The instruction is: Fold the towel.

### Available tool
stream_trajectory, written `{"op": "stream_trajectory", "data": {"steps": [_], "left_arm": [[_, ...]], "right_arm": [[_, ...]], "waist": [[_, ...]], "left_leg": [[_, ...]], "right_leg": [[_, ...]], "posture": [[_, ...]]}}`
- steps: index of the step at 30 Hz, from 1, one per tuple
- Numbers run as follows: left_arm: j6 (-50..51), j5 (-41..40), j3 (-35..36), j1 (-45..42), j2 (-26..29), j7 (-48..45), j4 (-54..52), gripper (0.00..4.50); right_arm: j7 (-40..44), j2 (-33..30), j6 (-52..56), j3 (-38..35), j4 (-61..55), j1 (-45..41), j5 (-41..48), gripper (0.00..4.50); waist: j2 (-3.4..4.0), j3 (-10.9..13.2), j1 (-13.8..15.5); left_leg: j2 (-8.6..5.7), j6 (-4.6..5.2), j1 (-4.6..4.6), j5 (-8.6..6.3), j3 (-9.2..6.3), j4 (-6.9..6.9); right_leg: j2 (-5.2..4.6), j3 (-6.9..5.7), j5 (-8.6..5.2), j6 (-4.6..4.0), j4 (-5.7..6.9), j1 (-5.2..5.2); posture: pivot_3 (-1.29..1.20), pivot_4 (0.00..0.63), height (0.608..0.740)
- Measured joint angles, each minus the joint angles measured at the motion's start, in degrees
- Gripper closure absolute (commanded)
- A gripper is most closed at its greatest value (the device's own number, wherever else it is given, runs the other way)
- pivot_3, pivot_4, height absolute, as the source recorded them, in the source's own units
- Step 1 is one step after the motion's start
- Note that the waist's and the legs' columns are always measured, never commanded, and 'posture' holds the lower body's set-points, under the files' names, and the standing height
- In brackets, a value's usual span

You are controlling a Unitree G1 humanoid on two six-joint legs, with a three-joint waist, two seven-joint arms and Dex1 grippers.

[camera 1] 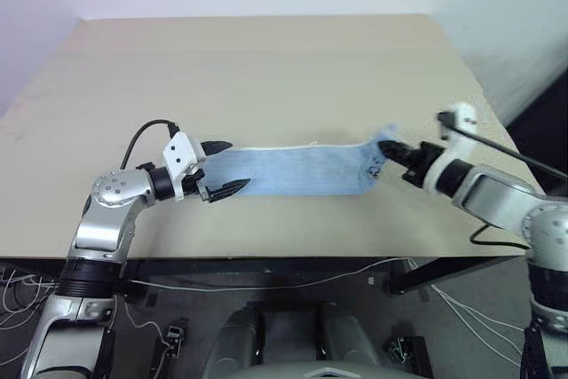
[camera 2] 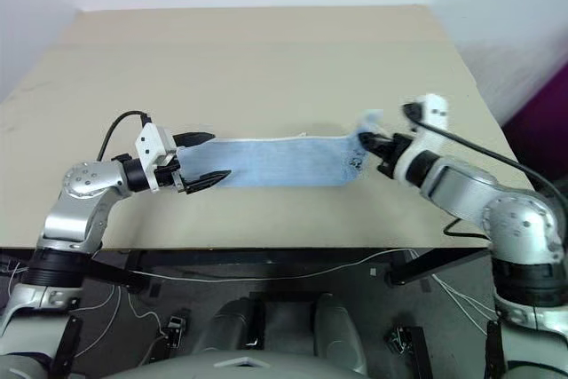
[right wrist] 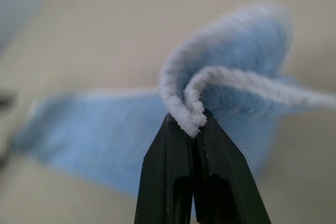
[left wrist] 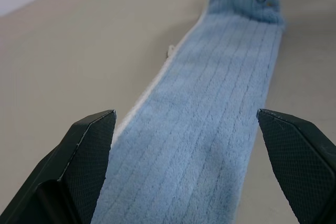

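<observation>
Pinched tight between the right gripper's [right wrist: 194, 121] black fingers, the towel's [camera 1: 293, 170] lifted end curls up, the rest a long blue strip flat on the beige table [camera 1: 266, 68] running to the left gripper [camera 1: 226, 168], spread wide astride its other end.

I see a wide, pale beige bench [camera 1: 266, 68] with a matte top. On it lies a light blue terry-cloth towel [camera 1: 293, 170], a long narrow strip near the front edge.
</observation>
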Motion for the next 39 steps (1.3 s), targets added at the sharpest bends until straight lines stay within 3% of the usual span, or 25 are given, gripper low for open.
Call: {"op": "stream_trajectory", "data": {"steps": [4, 10, 21, 25, 29, 35, 39], "left_arm": [[0.02, 0.14, -0.36, -0.05, -0.09, 0.11, -0.03, 0.00], [0.02, 0.30, -0.47, 0.02, -0.63, 0.87, -0.34, 0.00], [0.07, 0.30, -0.42, 1.37, -0.67, 2.00, -1.14, 0.00], [0.12, 0.29, -0.42, 1.37, -0.67, 2.30, -1.15, 0.00], [0.18, 0.27, -0.42, 1.37, -0.66, 2.30, -1.19, 0.00], [1.43, -1.09, 1.25, 3.64, -0.46, 2.88, -3.18, 0.00], [4.76, -4.97, 5.32, 6.08, -1.45, 5.93, -5.72, 0.00]], "right_arm": [[10.96, -0.67, 0.09, 11.12, 0.07, -3.90, -14.30, 4.46], [19.82, 5.50, -1.66, 20.62, 4.46, -7.87, -28.89, 4.46], [26.65, 14.09, -2.09, 22.28, 8.89, -11.09, -41.18, 4.46], [29.60, 14.19, -0.99, 21.73, 8.61, -10.97, -42.10, 3.52], [31.44, 14.24, -0.24, 18.57, 6.22, -9.97, -41.78, 2.14], [32.61, 13.67, 0.45, 7.71, 1.68, -9.13, -38.69, 2.14], [32.43, 13.34, -2.55, 4.53, 6.33, -9.36, -41.57, 3.04]], "waist": [[0.00, 0.00, 0.83], [0.00, 0.01, 1.03], [0.00, 0.01, 1.05], [0.00, 0.01, 1.06], [0.00, 0.01, 1.07], [0.00, 0.01, 1.05], [0.00, 0.01, 0.97]], "left_leg": [[-0.03, 0.01, -0.01, 0.00, 0.01, 0.00], [-0.03, 0.00, -0.01, -0.01, 0.01, 0.00], [-0.05, -0.01, -0.02, -0.01, -0.02, -0.02], [-0.05, -0.01, -0.02, -0.01, -0.02, -0.02], [-0.05, -0.01, -0.02, -0.01, -0.02, -0.03], [-0.04, -0.01, -0.02, -0.01, -0.03, -0.05], [-0.04, -0.01, -0.02, -0.01, -0.03, -0.06]], "right_leg": [[-0.01, 0.00, 0.00, 0.00, -0.01, -0.03], [-0.03, 0.01, 0.00, 0.01, 0.00, -0.05], [-0.04, 0.01, 0.01, 0.00, 0.01, -0.10], [-0.05, 0.00, 0.01, 0.00, 0.01, -0.10], [-0.06, 0.01, 0.01, 0.00, 0.01, -0.10], [-0.09, 0.01, 0.01, 0.00, 0.00, -0.10], [-0.09, 0.01, 0.01, 0.00, 0.00, -0.11]], "posture": [[0.00, 0.150, 0.740], [0.00, 0.150, 0.740], [0.00, 0.150, 0.740], [0.00, 0.150, 0.740], [0.00, 0.150, 0.740], [0.00, 0.150, 0.740], [0.00, 0.150, 0.740]]}}
